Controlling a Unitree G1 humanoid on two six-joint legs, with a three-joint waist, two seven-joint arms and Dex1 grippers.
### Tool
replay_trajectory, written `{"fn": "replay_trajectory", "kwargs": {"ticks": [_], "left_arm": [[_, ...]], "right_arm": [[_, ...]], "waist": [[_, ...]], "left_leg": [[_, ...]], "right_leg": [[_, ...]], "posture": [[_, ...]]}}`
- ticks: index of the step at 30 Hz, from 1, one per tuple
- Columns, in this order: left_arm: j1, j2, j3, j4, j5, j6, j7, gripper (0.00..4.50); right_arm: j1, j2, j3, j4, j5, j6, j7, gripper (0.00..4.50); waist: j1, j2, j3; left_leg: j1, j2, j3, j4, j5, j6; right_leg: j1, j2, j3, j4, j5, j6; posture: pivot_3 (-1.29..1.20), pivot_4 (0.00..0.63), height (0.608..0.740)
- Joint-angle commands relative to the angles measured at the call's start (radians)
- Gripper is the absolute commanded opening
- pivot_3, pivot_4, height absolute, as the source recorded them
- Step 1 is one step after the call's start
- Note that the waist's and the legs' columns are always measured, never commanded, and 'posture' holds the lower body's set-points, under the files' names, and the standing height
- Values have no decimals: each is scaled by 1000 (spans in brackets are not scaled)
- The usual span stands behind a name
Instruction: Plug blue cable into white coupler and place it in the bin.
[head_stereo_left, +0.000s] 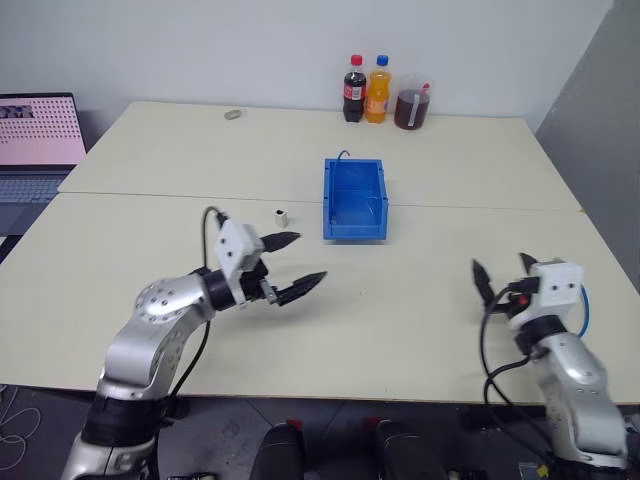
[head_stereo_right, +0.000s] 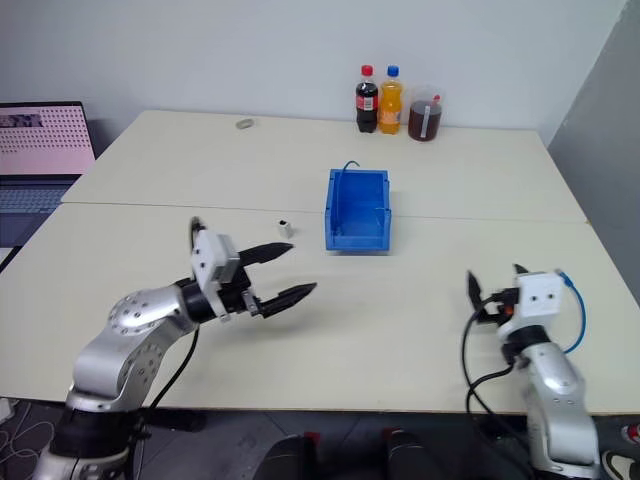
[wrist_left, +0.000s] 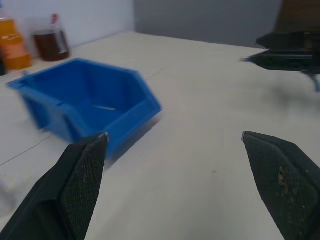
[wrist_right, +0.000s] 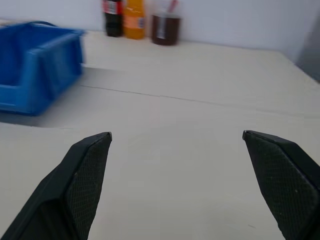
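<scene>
The blue bin stands open-topped in the middle of the table. A thin blue loop that looks like the blue cable arches over the bin's far rim; the rest of it is hidden. The tiny white coupler lies on the table just left of the bin. My left gripper hovers open and empty a little nearer than the coupler, pointing right toward the bin. Near the table's front right, my right gripper is open and empty, well apart from the bin.
Two bottles and a cup of dark drink stand at the table's far edge. A small grey round object lies at the far left. A laptop sits left of the table. A seam crosses the tabletop.
</scene>
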Motion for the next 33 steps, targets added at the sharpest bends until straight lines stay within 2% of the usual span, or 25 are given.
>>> {"fn": "replay_trajectory", "kwargs": {"ticks": [1,9,14,17,21,23,32,33], "left_arm": [[-70,13,-63,9,-19,27,-94,4500],[-150,-24,-137,65,16,13,-146,4500],[-150,-27,-139,82,32,-1,-160,4500],[-145,-25,-131,85,37,-5,-166,4500],[-141,-19,-122,94,46,-14,-171,4500],[-141,-19,-122,97,48,-17,-172,4500],[-146,-31,-117,127,56,-34,-164,4500],[-144,-29,-116,133,55,-33,-164,4500]], "right_arm": [[-38,-82,-126,46,18,116,-46,4465],[-159,-255,-206,347,20,330,-36,4465],[-209,-295,-215,487,37,360,-14,4465],[-228,-303,-224,533,61,377,4,3982],[-231,-306,-226,553,73,366,19,2890],[-230,-308,-224,557,72,355,23,2521],[-233,-350,-190,585,65,290,100,34],[-243,-366,-183,591,70,285,127,14]], "waist": [[-2,1,0],[-12,1,0],[-15,1,0],[-18,1,0],[-17,1,0],[-17,2,-1],[-15,2,-1],[-15,2,-1]], "left_leg": [[0,0,0,0,0,0],[1,-1,-1,0,0,0],[1,-1,-1,0,0,0],[1,-1,-1,1,0,0],[1,-1,-3,2,0,0],[1,-1,-4,2,0,0],[2,-1,-6,1,0,0],[2,-1,-6,1,0,0]], "right_leg": [[0,0,0,0,0,0],[1,0,0,0,0,0],[2,0,0,0,0,0],[3,0,0,0,0,0],[5,0,-1,-2,0,1],[7,0,-2,-4,1,1],[9,0,-4,-6,1,2],[9,0,-4,-6,1,2]], "posture": [[0,150,740],[0,150,740],[0,150,740],[0,150,740],[0,150,740],[0,150,740],[0,150,740],[0,150,740]]}}
